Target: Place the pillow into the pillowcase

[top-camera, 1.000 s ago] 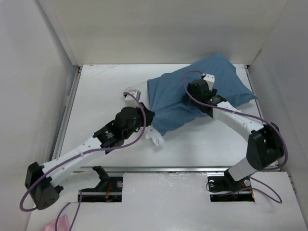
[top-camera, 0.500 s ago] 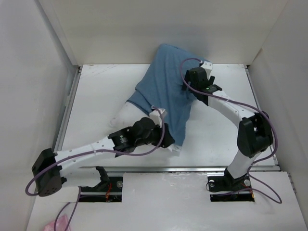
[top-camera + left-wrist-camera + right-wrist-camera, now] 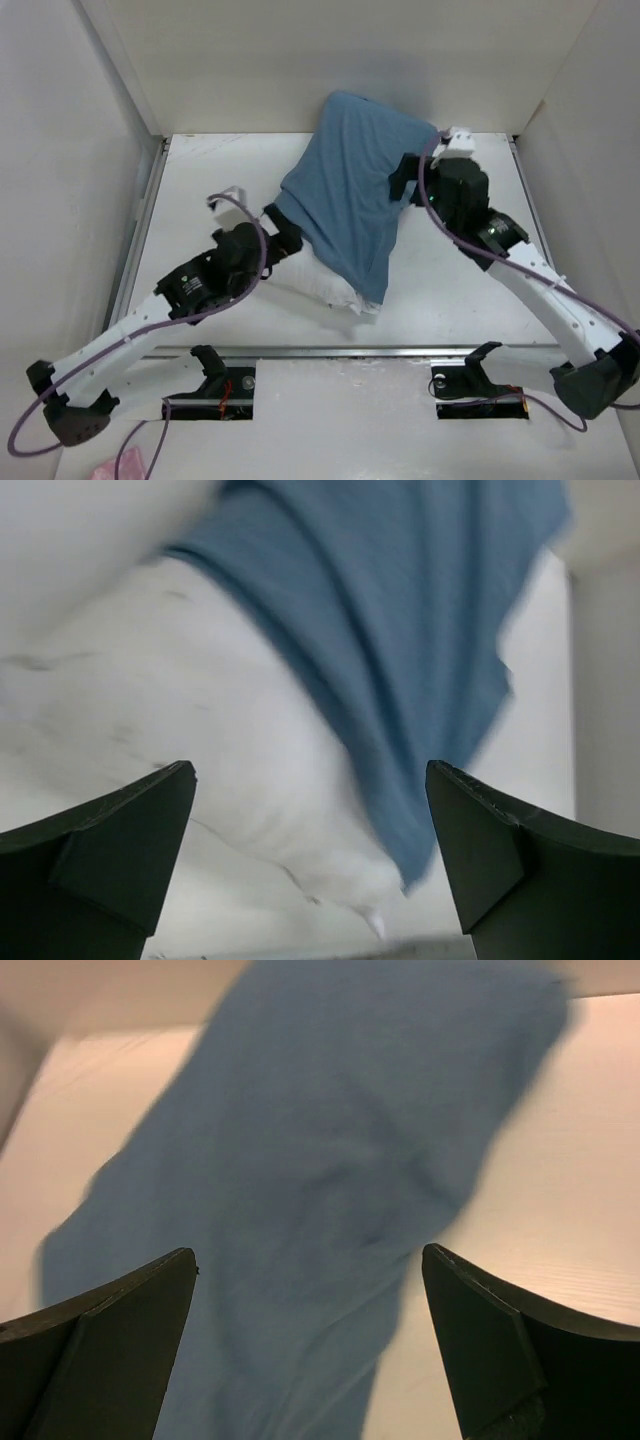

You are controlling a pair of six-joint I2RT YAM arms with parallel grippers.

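Top external: pillowcase (image 3: 350,200) over pillow (image 3: 330,287), lengthwise far-to-near.
Left fingers (image 3: 100,870) newly open; right fingers (image 3: 100,1360) open, raised.

My left arm (image 3: 130,335) and right arm (image 3: 545,290)
I am wearing white shells with black joints; purple cables (image 3: 263,250) are looping alongside, and dark wedge fingers (image 3: 110,850) are tipping my left hand (image 3: 310,780) and right hand (image 3: 308,1260).

The pillowcase (image 3: 350,195) is thin matt blue cloth, the pillow (image 3: 335,285) soft white wrinkled fabric.
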